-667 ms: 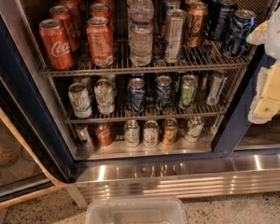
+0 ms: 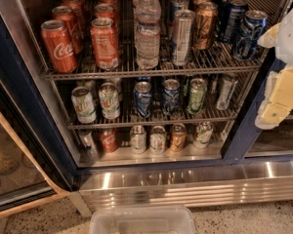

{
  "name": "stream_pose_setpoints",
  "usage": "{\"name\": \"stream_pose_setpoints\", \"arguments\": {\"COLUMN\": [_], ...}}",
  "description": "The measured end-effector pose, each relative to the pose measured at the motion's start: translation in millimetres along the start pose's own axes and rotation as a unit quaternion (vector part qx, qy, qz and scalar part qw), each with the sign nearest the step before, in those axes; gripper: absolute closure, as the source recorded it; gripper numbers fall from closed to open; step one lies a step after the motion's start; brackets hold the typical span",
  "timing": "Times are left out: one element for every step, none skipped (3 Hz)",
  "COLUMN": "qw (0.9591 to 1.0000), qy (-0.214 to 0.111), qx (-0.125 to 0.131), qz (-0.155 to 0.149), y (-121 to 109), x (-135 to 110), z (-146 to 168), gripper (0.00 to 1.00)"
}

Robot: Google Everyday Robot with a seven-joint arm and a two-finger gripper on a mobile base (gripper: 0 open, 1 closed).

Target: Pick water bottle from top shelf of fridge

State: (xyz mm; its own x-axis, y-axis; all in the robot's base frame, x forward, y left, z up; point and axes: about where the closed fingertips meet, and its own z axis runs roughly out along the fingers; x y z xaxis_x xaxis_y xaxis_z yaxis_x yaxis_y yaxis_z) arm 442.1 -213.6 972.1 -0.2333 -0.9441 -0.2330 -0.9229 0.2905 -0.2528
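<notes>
Looking into the fridge (image 2: 20, 101) through my one camera, I see its dark frame around two silver wire racks, with a ribbed steel base panel (image 2: 195, 185) below. The top shelf (image 2: 136, 74) runs across the upper part of the view, packed with drinks. The middle rack (image 2: 151, 122) holds a row of mixed cans, and more cans stand on the lowest level.

My claw (image 2: 281, 89) hangs at the right edge of the view, white and cream, in front of the fridge's right upright at about the height of the two racks. It is well apart from the drinks and touches none of them. It is open.

A clear plastic tub (image 2: 141, 221) sits on the floor at the bottom edge.

The water bottle (image 2: 147, 28) stands upright near the middle of the top shelf, at the front, taller than its neighbours. A tall silver can (image 2: 181, 37) stands just to its right, a red can (image 2: 105, 43) just to its left, and a Coca-Cola can (image 2: 58, 45) further left.
</notes>
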Motion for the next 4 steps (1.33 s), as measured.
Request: {"name": "stream_pose_setpoints", "arguments": {"qw": [0.9982,0.9936,0.9936,0.991], "qy": [-0.055,-0.105,-0.105,-0.125], "qx": [-0.01,0.016,0.015,0.034], "qz": [0.021,0.038,0.038,0.032], "y": [2,-8,-8,-8], "x": [7,-10,-11,-21], "z": [35,26,26,21], "gripper": [0.0,0.0,0.0,0.0]}}
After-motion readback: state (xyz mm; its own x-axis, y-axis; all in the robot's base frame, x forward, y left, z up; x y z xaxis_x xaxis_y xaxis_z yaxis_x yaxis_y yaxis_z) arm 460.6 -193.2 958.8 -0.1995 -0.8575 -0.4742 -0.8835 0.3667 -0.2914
